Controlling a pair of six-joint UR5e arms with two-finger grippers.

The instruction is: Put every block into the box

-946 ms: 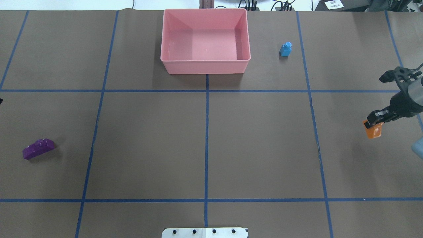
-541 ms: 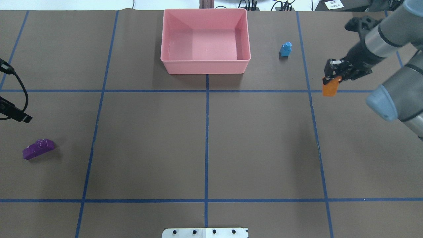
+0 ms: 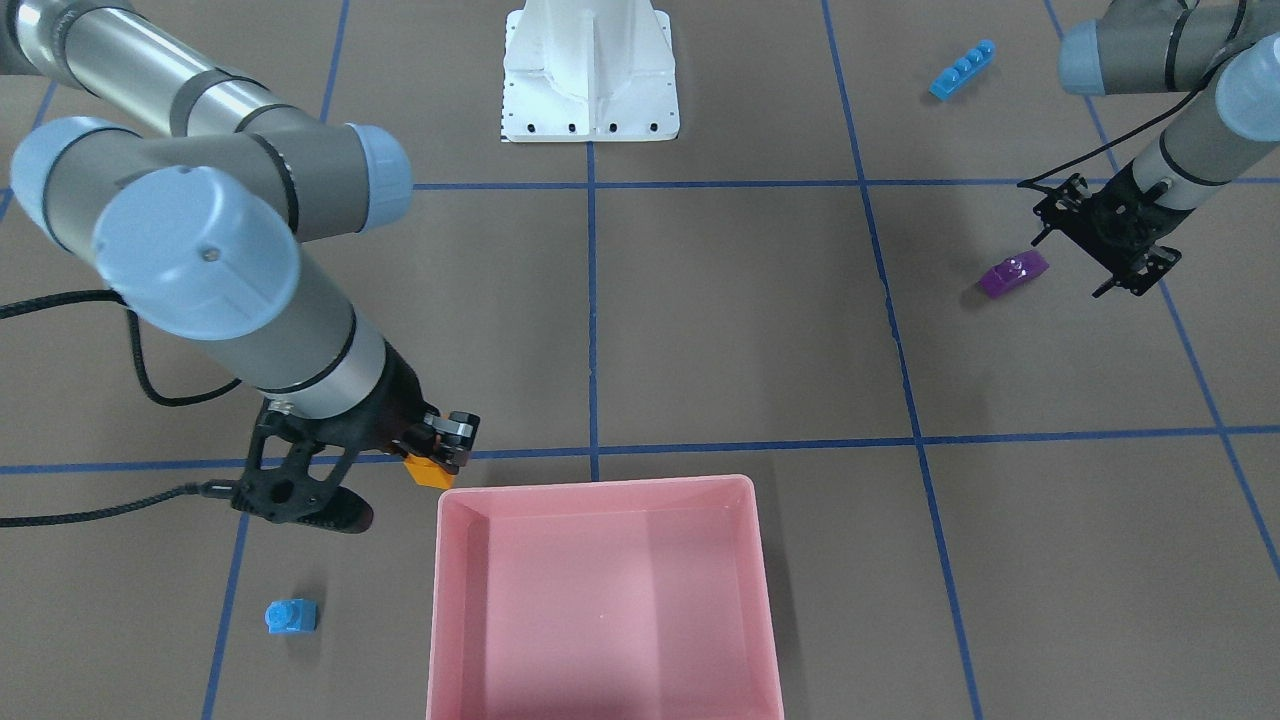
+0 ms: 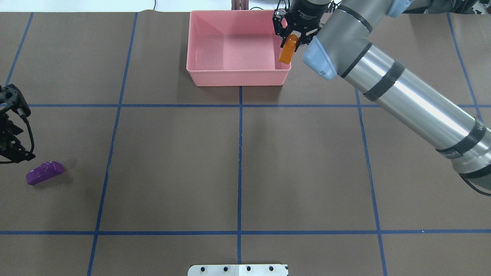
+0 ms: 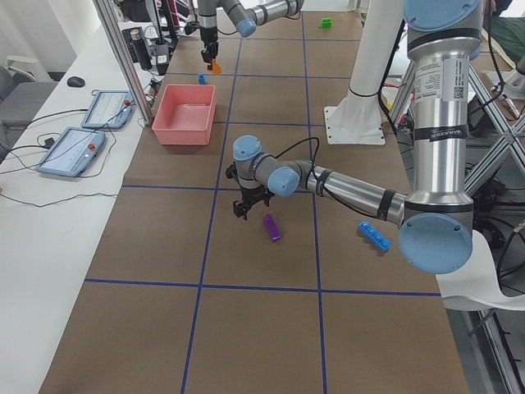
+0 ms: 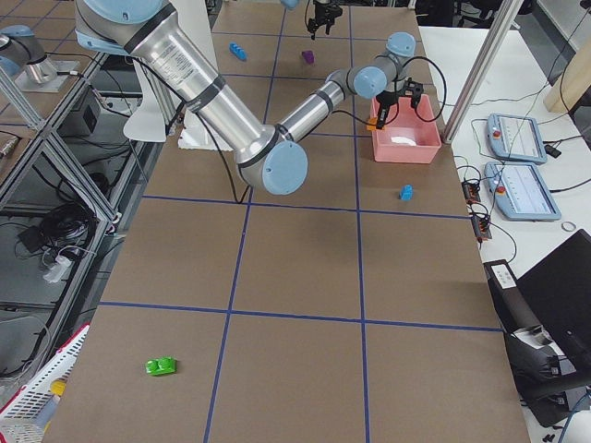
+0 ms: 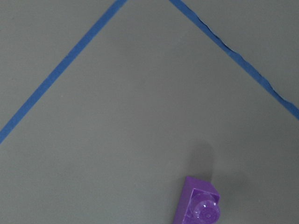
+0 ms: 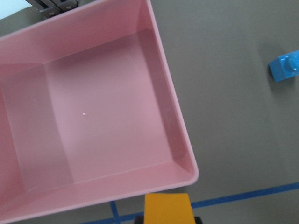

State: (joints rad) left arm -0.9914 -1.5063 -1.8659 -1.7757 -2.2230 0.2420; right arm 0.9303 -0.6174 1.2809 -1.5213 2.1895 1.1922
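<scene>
Since the earlier frame, the left gripper [image 4: 15,138] has been brought in just beside the purple block [image 4: 44,172], which lies on the table [image 4: 172,161] at far left; its jaws are wide open. Further right, the orange block [image 4: 287,50] has been carried to the right wall of the pink box [image 4: 238,76] and is held there, clamped in the right gripper [image 4: 292,38].

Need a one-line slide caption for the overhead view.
Right gripper holds the orange block near the box's right edge; left gripper hovers by the purple block.
</scene>
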